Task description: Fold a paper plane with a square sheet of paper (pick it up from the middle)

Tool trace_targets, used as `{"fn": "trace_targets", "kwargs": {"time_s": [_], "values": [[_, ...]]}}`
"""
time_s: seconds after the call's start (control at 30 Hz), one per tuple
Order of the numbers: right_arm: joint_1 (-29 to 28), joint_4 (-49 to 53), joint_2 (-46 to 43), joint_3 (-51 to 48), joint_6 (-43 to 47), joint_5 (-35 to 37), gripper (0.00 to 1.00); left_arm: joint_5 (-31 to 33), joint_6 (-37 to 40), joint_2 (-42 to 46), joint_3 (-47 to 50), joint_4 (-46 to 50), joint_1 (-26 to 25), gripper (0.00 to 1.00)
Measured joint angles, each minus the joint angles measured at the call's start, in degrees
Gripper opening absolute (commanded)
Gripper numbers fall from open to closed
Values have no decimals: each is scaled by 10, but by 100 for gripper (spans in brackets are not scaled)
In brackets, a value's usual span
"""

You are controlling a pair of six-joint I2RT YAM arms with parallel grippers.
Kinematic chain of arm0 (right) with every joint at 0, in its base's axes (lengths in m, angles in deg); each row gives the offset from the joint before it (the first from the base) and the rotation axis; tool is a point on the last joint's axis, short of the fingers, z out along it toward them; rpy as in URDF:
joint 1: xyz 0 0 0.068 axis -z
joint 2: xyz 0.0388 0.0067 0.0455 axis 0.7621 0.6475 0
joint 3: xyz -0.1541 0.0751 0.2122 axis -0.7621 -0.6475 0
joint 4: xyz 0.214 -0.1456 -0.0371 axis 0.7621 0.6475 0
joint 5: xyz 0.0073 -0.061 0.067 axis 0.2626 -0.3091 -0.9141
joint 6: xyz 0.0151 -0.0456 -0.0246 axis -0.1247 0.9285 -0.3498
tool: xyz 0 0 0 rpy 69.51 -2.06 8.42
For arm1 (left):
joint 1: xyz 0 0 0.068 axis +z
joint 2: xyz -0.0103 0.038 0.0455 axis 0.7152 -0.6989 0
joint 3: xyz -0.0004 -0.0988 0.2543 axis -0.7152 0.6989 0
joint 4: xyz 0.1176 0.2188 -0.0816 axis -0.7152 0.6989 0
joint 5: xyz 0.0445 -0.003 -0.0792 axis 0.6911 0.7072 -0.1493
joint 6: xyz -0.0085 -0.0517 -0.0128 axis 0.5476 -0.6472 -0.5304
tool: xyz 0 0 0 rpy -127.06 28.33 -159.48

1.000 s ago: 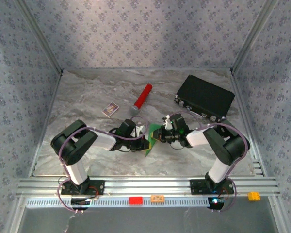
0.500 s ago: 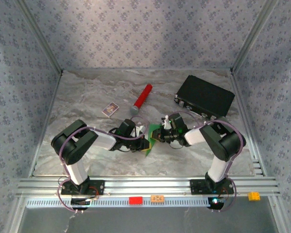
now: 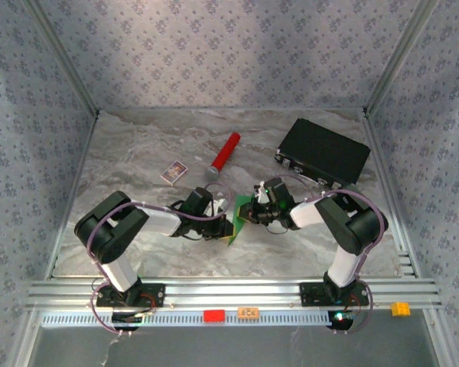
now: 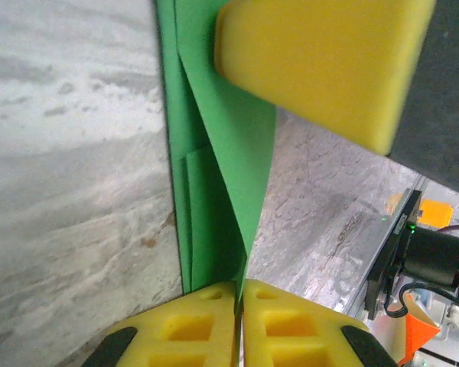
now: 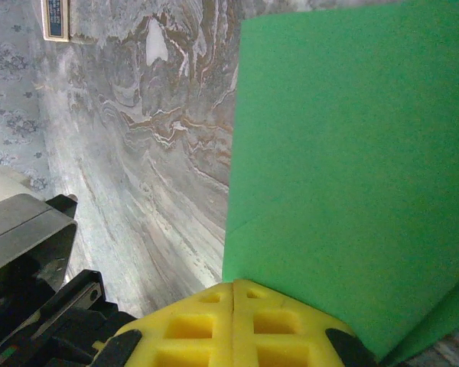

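Top, left-wrist and right-wrist views of the grey marble-patterned table (image 3: 138, 153).

Left arm: reaches in from the near left corner toward the middle of the table. The left gripper (image 3: 226, 222) has its yellow foam fingers (image 4: 191, 329) pressed together on the lower edge of the thin bright green sheet of paper (image 3: 242, 206). The left-wrist view shows the pads meeting with the paper's edge between them.

Left of centre, toward the far edge: a small printed card (image 3: 174, 172) lies flat. Just beside it on the right is a red cylinder with a grey end (image 3: 224, 155), lying on its side at a slant.

Centre, nearer the near edge: the green sheet (image 4: 222, 176) stands between the two grippers, partly folded, with overlapping layers and slanting creases. Whether it touches the table cannot be told.

Right arm: reaches in from the near right corner. The right gripper (image 3: 248, 215) is likewise closed, its yellow pads (image 5: 191, 325) pinching the sheet (image 5: 352, 168) at an edge opposite the left gripper.

Far right corner: a black rectangular case (image 3: 323, 155) lies flat, well apart from the paper.
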Motion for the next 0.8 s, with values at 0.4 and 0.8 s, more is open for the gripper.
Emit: {"fn": "trace_targets", "kwargs": {"time_s": [0.4, 0.8], "values": [[-7, 16, -2, 7, 0, 11, 4, -2, 30, 4, 0, 21, 0, 7], [-7, 29, -2, 12, 0, 13, 4, -4, 35, 23, 15, 45, -7, 0]]}}
